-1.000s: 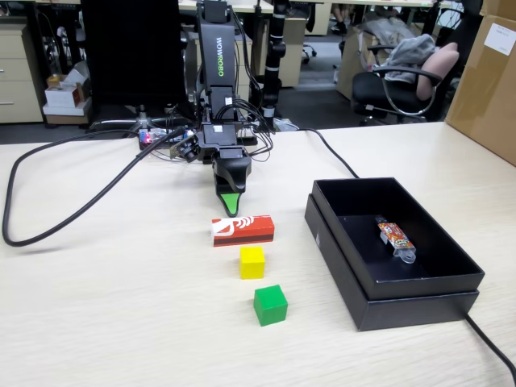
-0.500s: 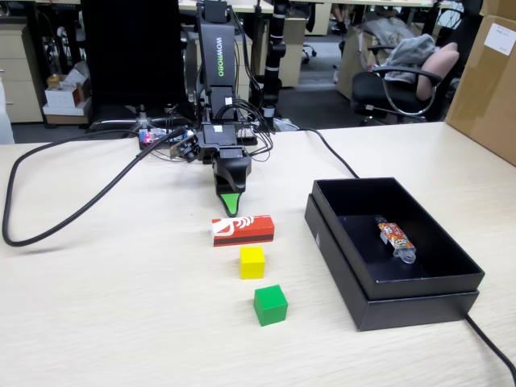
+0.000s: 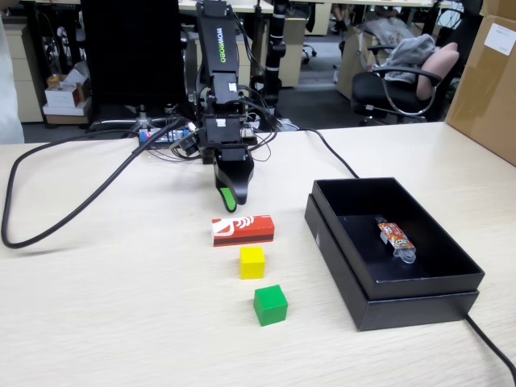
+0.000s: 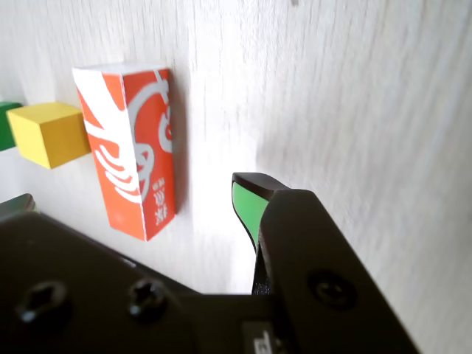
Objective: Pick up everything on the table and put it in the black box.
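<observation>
The pincer (image 3: 230,205) hangs tip-down just above the pale wood-grain table (image 3: 121,306), holding nothing; only one green-padded tip shows in both views, so whether it is spread or pressed together cannot be told. From the fixed view's near edge going back — first a green cube (image 3: 270,305), then a yellow cube (image 3: 252,262) just beyond it, then a red rectangular box with a white end and white logo (image 3: 243,230) lying flat, all three on the table in a short line, apart from one another. The pincer's tip is just behind the red box, not touching it. To the right stands a shallow matte black cardboard box (image 3: 347,266), with a small colourful clear-wrapped packet (image 3: 395,238) inside — none of the three items are in it.

In the wrist view the red box (image 4: 133,147) lies left of the green pad, the yellow cube (image 4: 48,133) beyond it.
</observation>
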